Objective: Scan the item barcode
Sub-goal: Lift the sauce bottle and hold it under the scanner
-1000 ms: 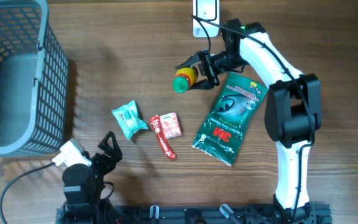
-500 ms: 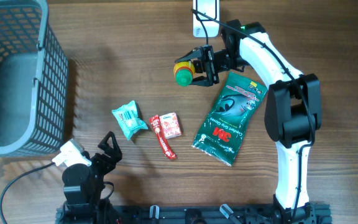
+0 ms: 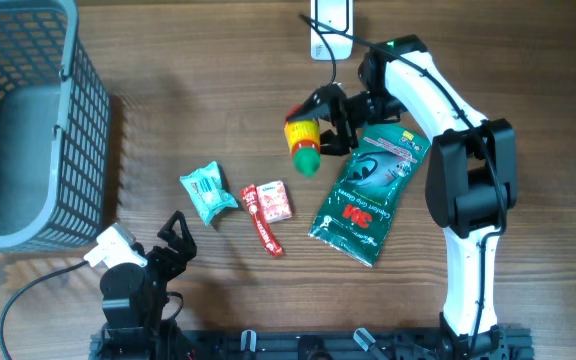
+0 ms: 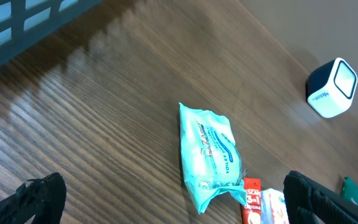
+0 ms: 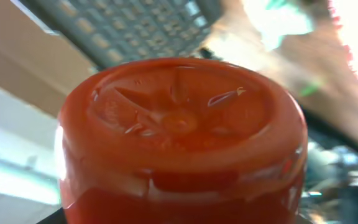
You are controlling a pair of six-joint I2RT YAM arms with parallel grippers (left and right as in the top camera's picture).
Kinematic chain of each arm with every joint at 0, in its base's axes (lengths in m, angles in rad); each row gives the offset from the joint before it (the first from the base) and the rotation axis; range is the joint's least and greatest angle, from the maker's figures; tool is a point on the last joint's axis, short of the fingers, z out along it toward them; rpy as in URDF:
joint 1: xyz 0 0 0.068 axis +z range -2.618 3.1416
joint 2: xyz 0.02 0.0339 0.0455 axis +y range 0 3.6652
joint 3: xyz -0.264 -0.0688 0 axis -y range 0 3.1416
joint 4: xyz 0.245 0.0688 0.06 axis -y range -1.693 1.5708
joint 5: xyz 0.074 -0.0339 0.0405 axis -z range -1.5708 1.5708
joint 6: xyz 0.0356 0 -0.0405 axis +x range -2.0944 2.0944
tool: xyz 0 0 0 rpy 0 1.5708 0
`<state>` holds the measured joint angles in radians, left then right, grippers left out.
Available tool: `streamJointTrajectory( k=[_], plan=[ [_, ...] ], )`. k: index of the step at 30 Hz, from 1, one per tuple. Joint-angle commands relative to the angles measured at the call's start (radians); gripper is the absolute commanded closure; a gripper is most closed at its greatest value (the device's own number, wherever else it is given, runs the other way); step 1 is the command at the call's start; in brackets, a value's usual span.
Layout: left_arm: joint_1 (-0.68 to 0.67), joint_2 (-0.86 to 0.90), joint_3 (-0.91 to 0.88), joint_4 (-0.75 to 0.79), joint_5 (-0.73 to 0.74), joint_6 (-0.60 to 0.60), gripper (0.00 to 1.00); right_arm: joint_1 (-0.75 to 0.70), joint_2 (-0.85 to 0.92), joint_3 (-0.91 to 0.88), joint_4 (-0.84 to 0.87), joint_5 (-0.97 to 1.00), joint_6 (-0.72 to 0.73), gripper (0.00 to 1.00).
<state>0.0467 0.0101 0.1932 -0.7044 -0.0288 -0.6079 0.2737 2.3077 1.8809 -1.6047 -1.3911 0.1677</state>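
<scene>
The right arm's jaws (image 3: 320, 122) were clamped on a small orange bottle (image 3: 303, 138), holding it tilted over the tabletop (image 3: 168, 90) with its green cap pointing towards the robot's side. It was near the white scanner (image 3: 330, 18) and just beside the green glove pack (image 3: 368, 190). Up close, the bottle's orange base filled the right wrist view. The left arm's jaws (image 3: 176, 238) stood wide, gripping nothing, near a teal wipes packet (image 3: 208, 192) and close to the grey basket (image 3: 28, 120).
</scene>
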Motion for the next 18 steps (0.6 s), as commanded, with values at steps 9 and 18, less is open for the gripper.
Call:
streamJointTrajectory(
  k=[9, 18],
  plan=[
    [-0.006, -0.001, -0.010, -0.001, -0.013, -0.006, 0.00, 0.088, 0.009, 0.017, -0.003, 0.142, 0.008, 0.82],
    [-0.006, -0.001, -0.010, -0.001, -0.013, -0.006, 0.00, 0.046, 0.009, 0.017, 0.166, 0.516, 0.095, 0.96]
  ],
)
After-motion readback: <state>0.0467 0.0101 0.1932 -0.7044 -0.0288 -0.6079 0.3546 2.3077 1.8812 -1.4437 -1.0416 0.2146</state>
